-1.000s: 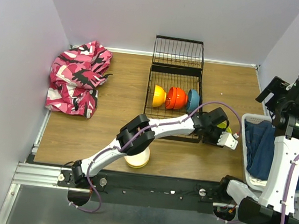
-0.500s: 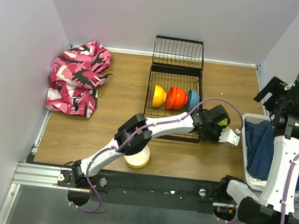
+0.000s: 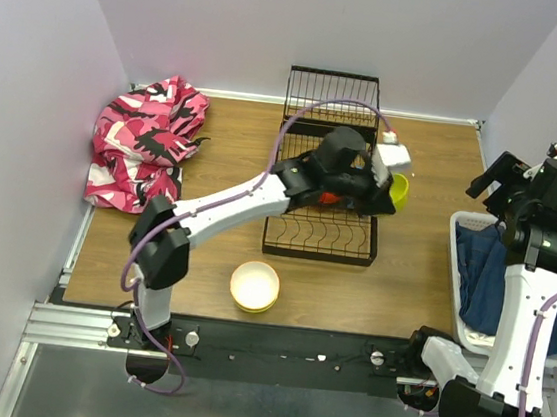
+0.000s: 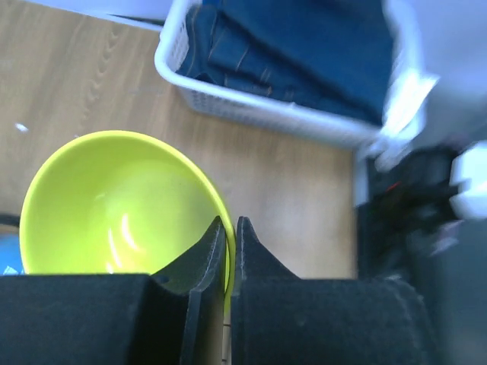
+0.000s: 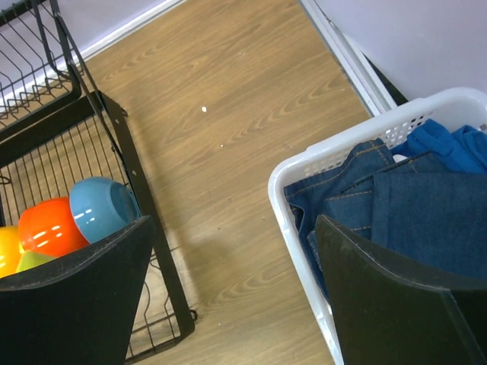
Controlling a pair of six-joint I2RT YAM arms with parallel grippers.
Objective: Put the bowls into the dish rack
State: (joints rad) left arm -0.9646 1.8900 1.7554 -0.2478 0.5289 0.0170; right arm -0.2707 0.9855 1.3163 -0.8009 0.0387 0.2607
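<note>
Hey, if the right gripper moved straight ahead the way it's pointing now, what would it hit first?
The right gripper would likely meet bare table between the rack and the basket, though depth is unclear.

Black wire dish rack (image 3: 317, 256), rectangular, wire flap at far end; in its far half a row set on edge, close-packed: orange bowl (image 5: 6, 251), orange-red bowl (image 5: 47, 226), blue bowl (image 5: 103, 207). Lime green bowl (image 4: 114, 205) aloft at rack's right side, tilted, rim pinched in left gripper (image 4: 228, 228). Cream-white bowl (image 3: 255, 285) upright, mouth up, in front of rack and apart from it.
</note>
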